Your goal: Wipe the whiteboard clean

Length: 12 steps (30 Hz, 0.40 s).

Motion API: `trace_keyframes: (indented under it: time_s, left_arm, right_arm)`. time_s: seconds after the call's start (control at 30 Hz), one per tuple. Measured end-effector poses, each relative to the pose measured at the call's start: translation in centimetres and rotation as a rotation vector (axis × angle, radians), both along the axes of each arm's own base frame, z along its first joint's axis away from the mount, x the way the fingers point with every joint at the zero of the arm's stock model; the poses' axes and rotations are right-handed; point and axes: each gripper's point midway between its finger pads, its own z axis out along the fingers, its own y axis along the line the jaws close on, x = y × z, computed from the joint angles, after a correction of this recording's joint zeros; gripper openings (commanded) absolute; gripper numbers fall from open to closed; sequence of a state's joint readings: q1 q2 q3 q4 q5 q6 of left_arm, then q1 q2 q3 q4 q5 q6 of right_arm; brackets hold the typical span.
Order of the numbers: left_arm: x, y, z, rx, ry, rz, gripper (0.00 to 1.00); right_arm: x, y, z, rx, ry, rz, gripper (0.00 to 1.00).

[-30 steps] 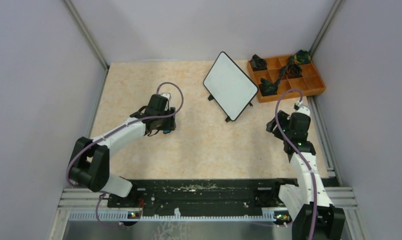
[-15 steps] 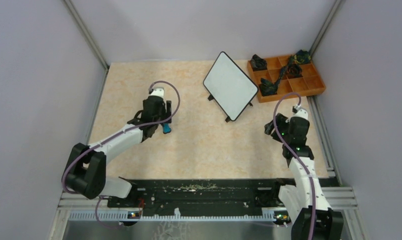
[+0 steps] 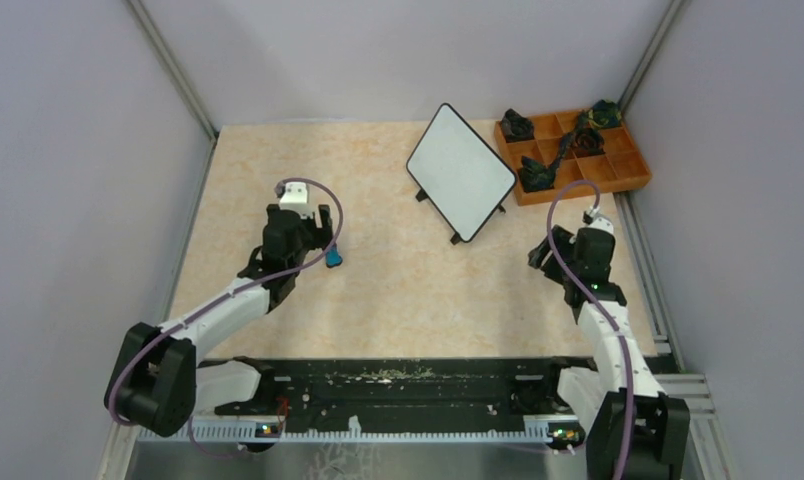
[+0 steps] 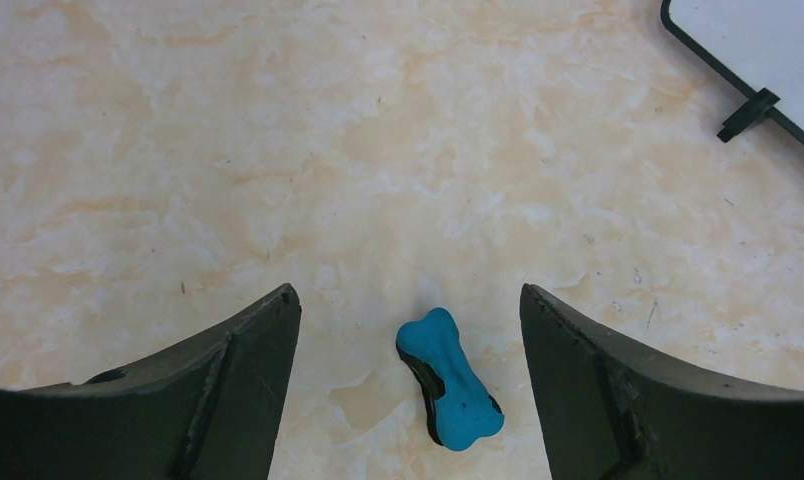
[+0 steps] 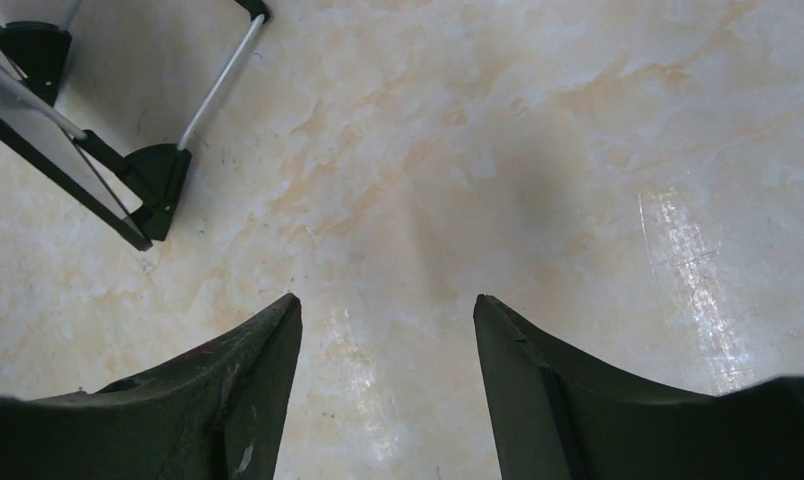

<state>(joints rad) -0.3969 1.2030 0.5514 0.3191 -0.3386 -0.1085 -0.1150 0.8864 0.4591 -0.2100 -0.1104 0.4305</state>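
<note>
- Top external view: whiteboard (image 3: 461, 170) stood propped on its feet at the far side of the table (image 3: 398, 300), right of centre, just beside the orange compartment tray (image 3: 633, 178). No writing could be made out on its face.
- Same view: left gripper (image 3: 316, 248) was over a blue eraser (image 3: 333, 258), well apart from the board. Right gripper (image 3: 546, 262) was near the board's nearest corner.
- Left wrist view: fingers (image 4: 228, 390) stood wide apart. The bone-shaped eraser lay free and askew on the table between them, ungripped.
- Right wrist view: fingers (image 5: 228, 400) stood apart with nothing between them. A board foot (image 5: 158, 175) lay close at upper left.
- Risk: jaws closing on the askew eraser would probably twist or skid it away.
- Risk: a careless right-arm move could clip the foot and slide or tip the board.
</note>
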Motion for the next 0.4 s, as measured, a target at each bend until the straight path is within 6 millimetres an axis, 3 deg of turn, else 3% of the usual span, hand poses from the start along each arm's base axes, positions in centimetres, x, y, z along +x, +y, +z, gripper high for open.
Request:
trace_keyframes:
  time_s: [0.13,0.4]
  left_arm:
    - [0.0,0.0,0.5,-0.021,-0.022,0.004,0.87]
    - [-0.3,0.1,1.0,-0.044,-0.043,0.009,0.87]
  right_arm:
    - [0.0,0.2,-0.5,-0.003,0.027,-0.013,0.63]
    - [0.3,0.1,0.6,-0.020,-0.021,-0.021,0.66]
